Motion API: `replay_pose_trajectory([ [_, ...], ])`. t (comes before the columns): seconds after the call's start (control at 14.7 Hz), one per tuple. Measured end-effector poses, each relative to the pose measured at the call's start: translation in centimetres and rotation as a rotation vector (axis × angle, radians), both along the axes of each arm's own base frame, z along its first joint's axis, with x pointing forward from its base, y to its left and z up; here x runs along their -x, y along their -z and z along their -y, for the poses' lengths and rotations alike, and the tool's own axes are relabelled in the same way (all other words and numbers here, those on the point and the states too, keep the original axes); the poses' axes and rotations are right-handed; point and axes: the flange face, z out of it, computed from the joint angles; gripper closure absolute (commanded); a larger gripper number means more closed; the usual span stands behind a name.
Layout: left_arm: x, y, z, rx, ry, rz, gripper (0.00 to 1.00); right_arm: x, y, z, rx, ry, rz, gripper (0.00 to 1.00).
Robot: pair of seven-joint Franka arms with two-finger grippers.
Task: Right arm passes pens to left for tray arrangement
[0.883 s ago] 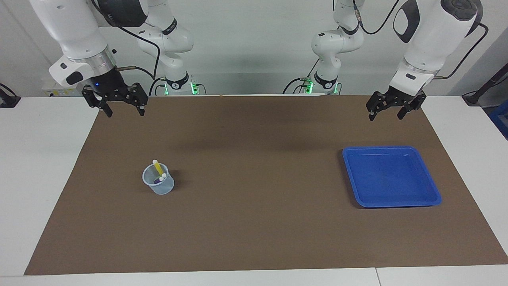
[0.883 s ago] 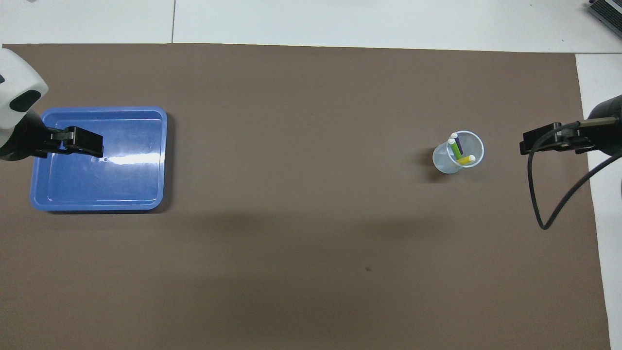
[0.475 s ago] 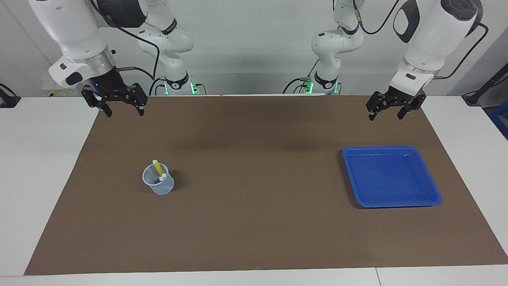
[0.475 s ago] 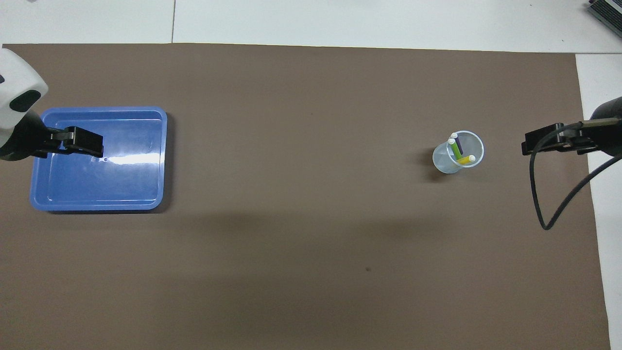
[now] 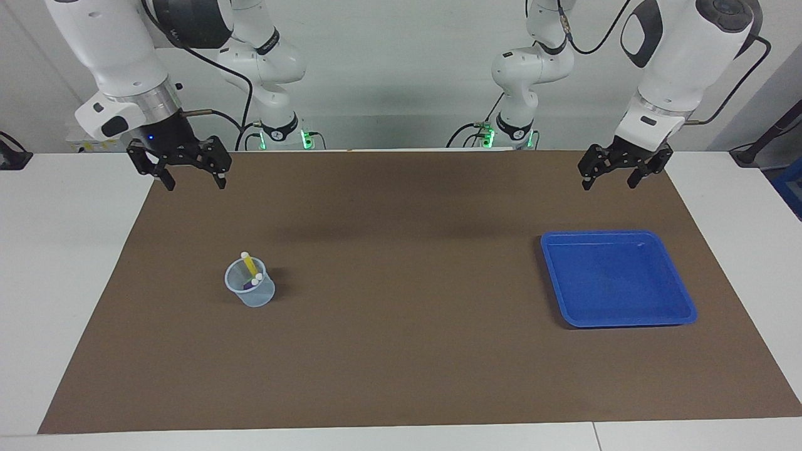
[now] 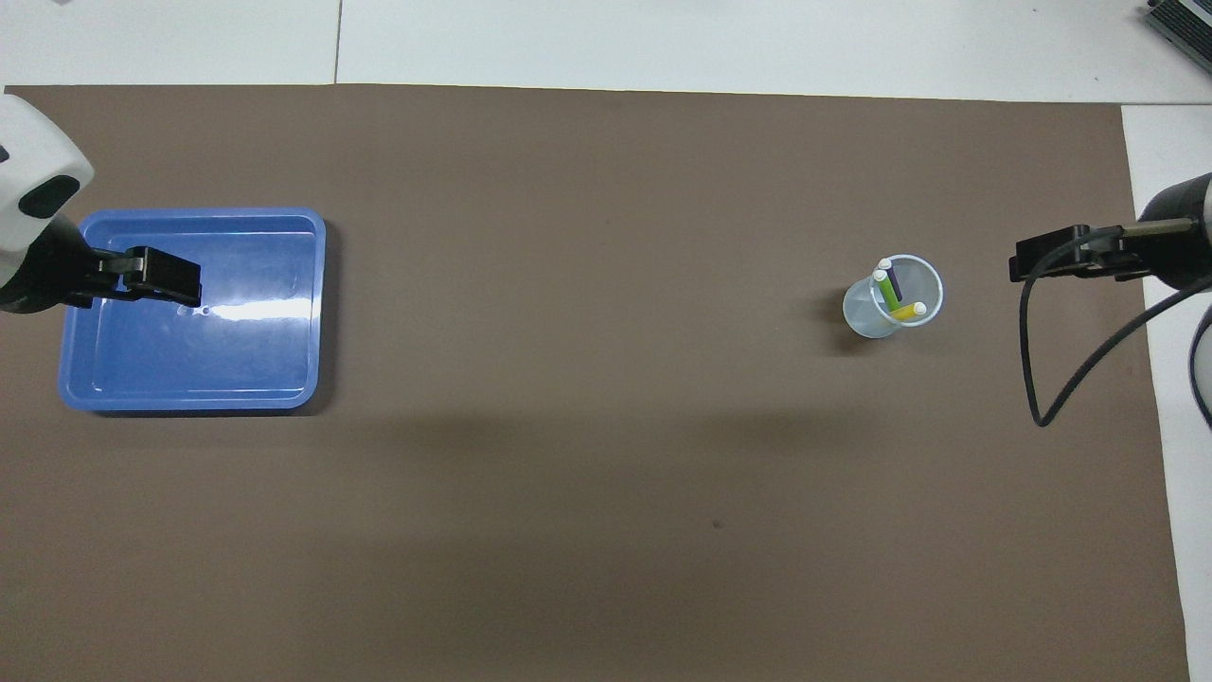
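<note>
Broadly, a brown mat (image 5: pixel 401 351) covers most of the white table (image 5: pixel 56 250). Next in size, the blue tray (image 5: pixel 626 316) lies flat on the mat toward the left arm's end, holding nothing. Up in the air, the right gripper (image 5: pixel 192 180) hangs over the mat at its own end, jaws spread wide and holding nothing; the left gripper (image 5: pixel 609 181) hangs over the mat at its end, likewise spread and unloaded. A clear cup (image 5: pixel 250 294) stands toward the right arm's end, well apart from the tray, and the pens (image 6: pixel 894 291), yellow, purple and green, lean inside it.
</note>
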Motion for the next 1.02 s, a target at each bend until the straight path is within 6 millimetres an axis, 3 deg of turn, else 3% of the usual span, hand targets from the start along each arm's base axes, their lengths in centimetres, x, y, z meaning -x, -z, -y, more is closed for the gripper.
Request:
replay_pose_trajectory([
  [0.41, 0.0, 0.0, 0.0, 0.0, 0.0, 0.0, 0.0, -0.6, 3.1, 0.0, 0.0, -0.002, 0.02, 0.0],
  [0.68, 0.0, 0.0, 0.0, 0.0, 0.0, 0.0, 0.0, 1.0, 6.0, 0.1, 0.004, -0.061, -0.029, 0.0],
  [1.02, 0.0, 0.0, 0.0, 0.0, 0.0, 0.0, 0.0, 1.2, 9.0, 2.4, 0.007, -0.038, 0.011, 0.05],
])
